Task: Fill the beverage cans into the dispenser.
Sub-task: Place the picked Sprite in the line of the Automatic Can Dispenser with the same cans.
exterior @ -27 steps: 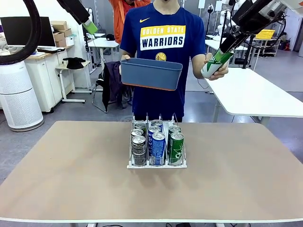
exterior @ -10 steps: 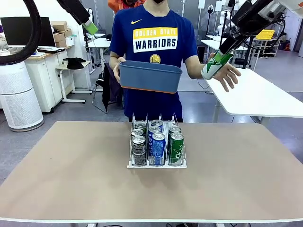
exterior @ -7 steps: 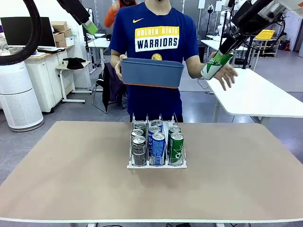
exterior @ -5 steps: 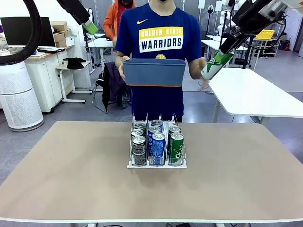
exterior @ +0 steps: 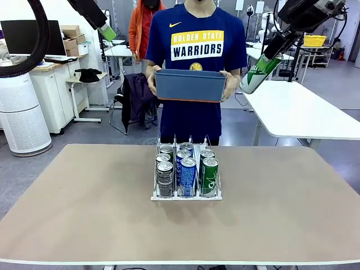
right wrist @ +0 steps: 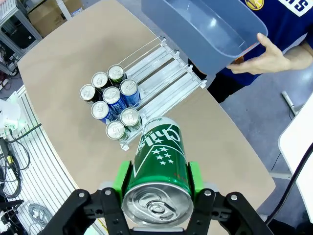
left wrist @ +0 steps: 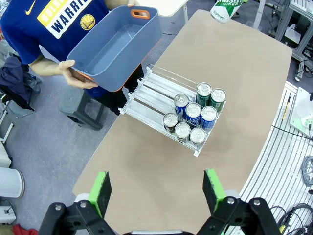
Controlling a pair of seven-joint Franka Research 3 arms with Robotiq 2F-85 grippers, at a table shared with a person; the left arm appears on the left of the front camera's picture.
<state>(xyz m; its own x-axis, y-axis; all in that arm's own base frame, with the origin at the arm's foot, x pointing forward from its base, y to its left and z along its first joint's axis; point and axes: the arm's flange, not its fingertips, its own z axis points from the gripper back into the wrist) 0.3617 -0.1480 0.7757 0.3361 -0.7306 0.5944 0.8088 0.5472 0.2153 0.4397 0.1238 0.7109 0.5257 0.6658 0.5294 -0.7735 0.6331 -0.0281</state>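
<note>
Green can (right wrist: pixel 159 166) is clamped between my right gripper's (right wrist: pixel 157 180) pads, held high over the table's right part, short of the far edge. My left gripper (left wrist: pixel 156 188) hangs high over the table with its jaws spread and nothing between them.

My worry is the descent: the can sits tilted in the grip, so if I bring it down without righting it, I judge it could catch a thin divider or knock the front green can (exterior: pixel 210 176) over. The person's tub (exterior: pixel 190 85) also hangs just behind the rack, close to my likely path.

The dispenser (exterior: pixel 186 194) stands mid-table holding eight cans: three dark ones in its left lane, three blue in the middle, two green on the right, all packed toward my side, rear lanes bare. The tub, held in both hands, looks empty from my wrist views.
</note>
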